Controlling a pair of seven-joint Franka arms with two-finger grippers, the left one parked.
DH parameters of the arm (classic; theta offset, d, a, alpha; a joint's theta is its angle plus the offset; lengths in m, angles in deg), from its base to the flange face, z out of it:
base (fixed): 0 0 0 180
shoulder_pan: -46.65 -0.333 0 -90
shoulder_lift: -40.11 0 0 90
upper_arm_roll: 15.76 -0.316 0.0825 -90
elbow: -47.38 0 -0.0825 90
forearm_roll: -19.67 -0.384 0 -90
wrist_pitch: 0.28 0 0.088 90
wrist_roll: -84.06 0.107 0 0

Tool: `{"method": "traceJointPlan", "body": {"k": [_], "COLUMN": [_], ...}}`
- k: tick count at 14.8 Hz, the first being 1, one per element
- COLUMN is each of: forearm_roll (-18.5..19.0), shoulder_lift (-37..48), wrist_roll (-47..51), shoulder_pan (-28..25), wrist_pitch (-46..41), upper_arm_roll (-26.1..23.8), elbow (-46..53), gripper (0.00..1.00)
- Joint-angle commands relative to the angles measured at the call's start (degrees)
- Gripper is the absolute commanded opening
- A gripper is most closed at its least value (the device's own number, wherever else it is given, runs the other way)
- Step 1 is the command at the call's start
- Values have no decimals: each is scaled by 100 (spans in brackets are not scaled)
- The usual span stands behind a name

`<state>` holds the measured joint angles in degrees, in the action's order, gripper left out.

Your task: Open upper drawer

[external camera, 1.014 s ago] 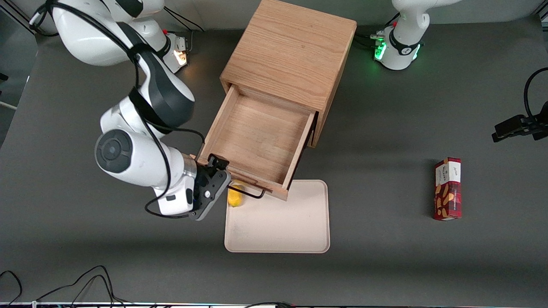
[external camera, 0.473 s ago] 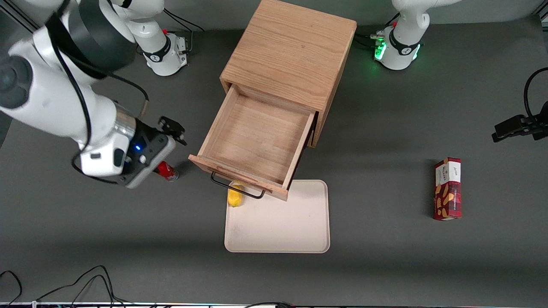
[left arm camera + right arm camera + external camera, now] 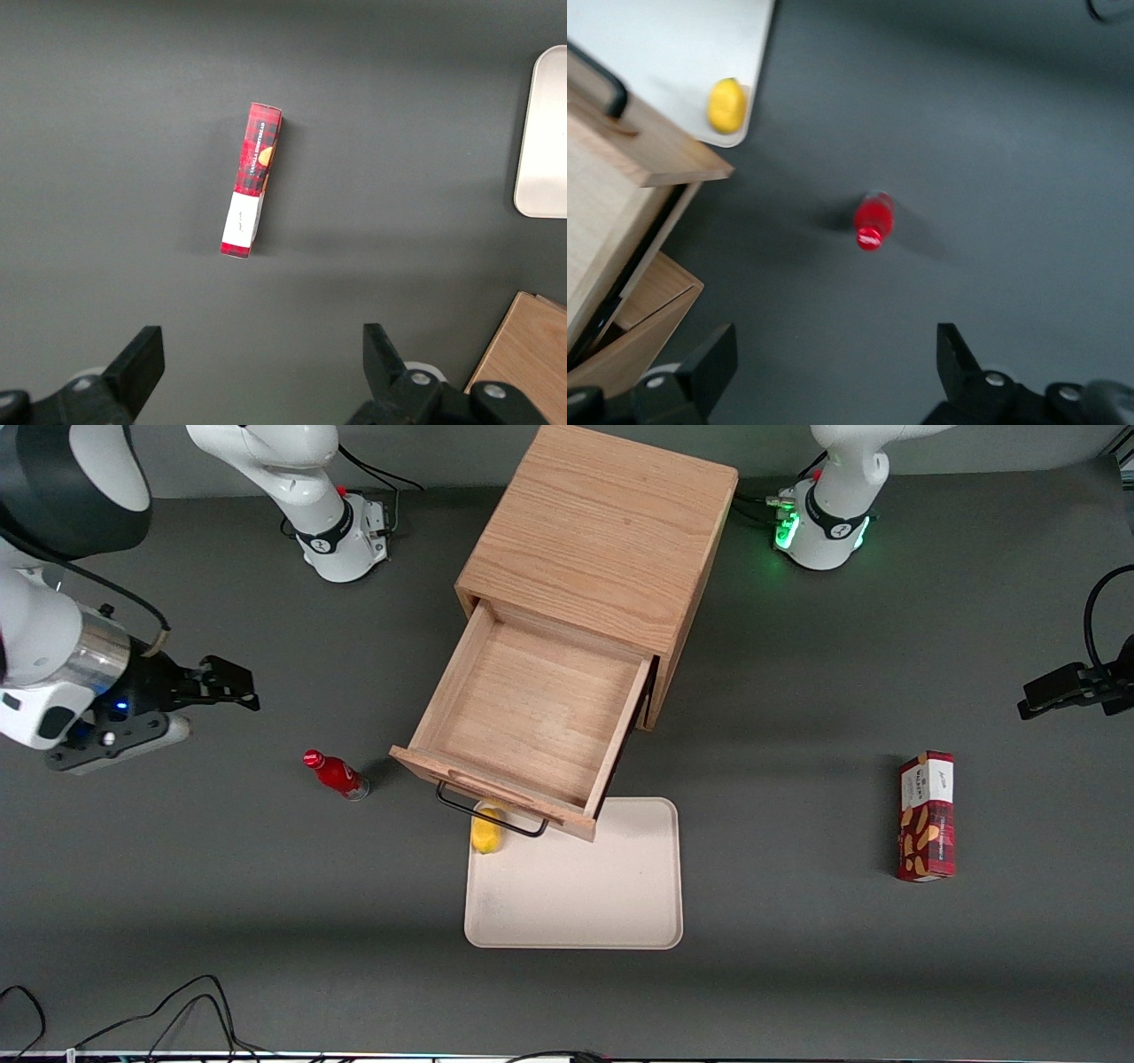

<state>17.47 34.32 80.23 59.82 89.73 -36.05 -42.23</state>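
The upper drawer (image 3: 532,717) of the light-oak cabinet (image 3: 602,540) stands pulled far out, its wooden inside bare, its thin black wire handle (image 3: 490,813) over the tray's corner. The drawer also shows in the right wrist view (image 3: 620,177), with the lower drawer's front (image 3: 633,341) beneath it. My gripper (image 3: 232,684) is open and holds nothing. It hangs well away from the drawer, toward the working arm's end of the table, above the bare table. In the right wrist view the gripper (image 3: 833,359) has its fingers wide apart.
A red bottle (image 3: 337,774) stands on the table between my gripper and the drawer, also in the right wrist view (image 3: 873,221). A cream tray (image 3: 585,895) with a yellow fruit (image 3: 486,833) lies in front of the drawer. A red snack box (image 3: 927,816) lies toward the parked arm's end.
My gripper let go of the drawer handle and swung away toward the working arm's end of the table. The red bottle came into view. The drawer stayed open.
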Motion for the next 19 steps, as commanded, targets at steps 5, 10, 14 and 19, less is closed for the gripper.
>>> {"method": "traceJointPlan", "body": {"k": [5, 10, 14, 19], "forearm_roll": [18, 35, 35, 35], "shoulder_lift": [772, 922, 905, 957], "wrist_roll": [1588, 1087, 1078, 1078], "shoulder_pan": [212, 221, -653, -1801], "wrist_pitch": [-142, -203, -387, -528], "upper_arm_roll": [-36, -45, 785, 2003], "elbow": [-418, -444, -435, -427], "gripper": [100, 100, 100, 100]}}
